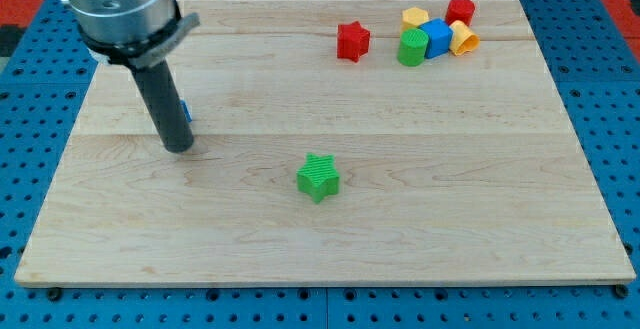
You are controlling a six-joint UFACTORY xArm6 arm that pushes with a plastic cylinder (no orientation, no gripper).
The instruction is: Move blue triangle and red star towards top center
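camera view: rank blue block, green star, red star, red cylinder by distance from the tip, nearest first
From my tip, at the view's left:
1. blue block, right behind the rod, mostly hidden.
2. green star, bottom centre.
3. red star, top centre.
4. red cylinder, top right, in the cluster.

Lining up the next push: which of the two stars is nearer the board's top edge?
The red star, just left of the cluster of blocks at the view's top right. The green star sits alone lower down, near the board's middle.

Star left of block cluster
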